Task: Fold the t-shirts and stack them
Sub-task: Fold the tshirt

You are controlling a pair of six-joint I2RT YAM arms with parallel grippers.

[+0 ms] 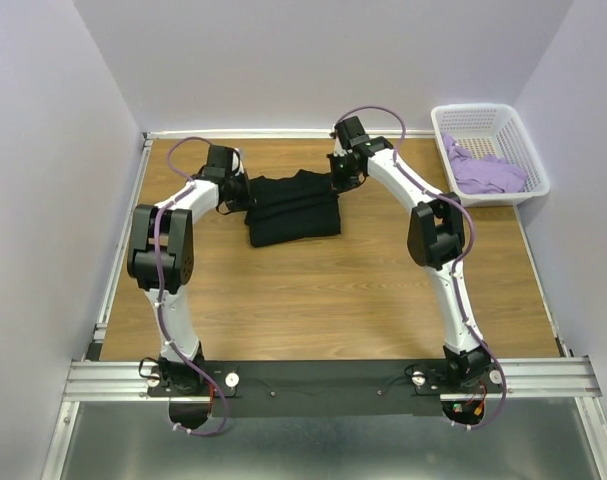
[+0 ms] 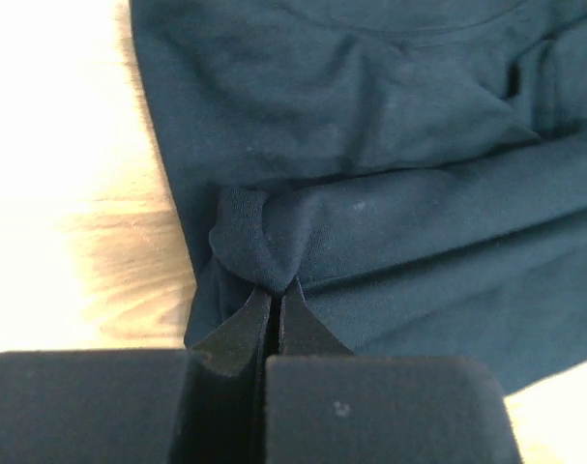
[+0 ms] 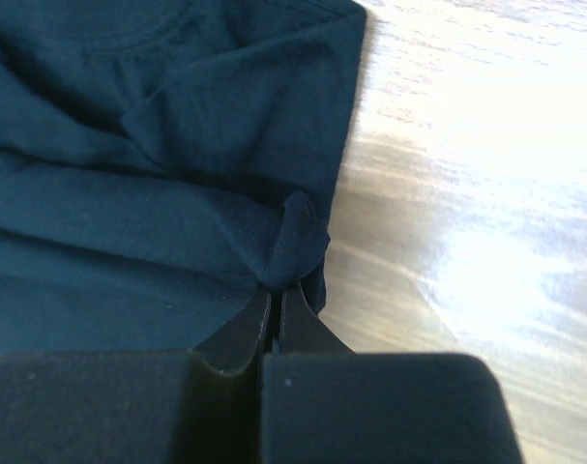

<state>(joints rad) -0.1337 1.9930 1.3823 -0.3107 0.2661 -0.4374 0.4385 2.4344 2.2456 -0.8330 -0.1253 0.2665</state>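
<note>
at the near edge, both arm bases are bolted to a metal rail, and a wide stretch of bare wooden surface lies beyond them. past that, toward the far middle of the surface, the black t-shirt lies partly folded into a rough, rumpled rectangle, with creased layers stacked across it. the left gripper sits at the shirt's left edge, the right gripper at its right edge, both low to the surface. in the left wrist view, the left gripper is pressed together and pinches a small bunched fold of the black t-shirt at the cloth's edge, with pale wood showing to the left. in the right wrist view, the right gripper is likewise pressed together on a little peak of the black t-shirt at its right edge, with wood to the right. at the far right corner stands a white lattice basket, and the lavender t-shirt lies crumpled inside it, well apart from the black one.
</note>
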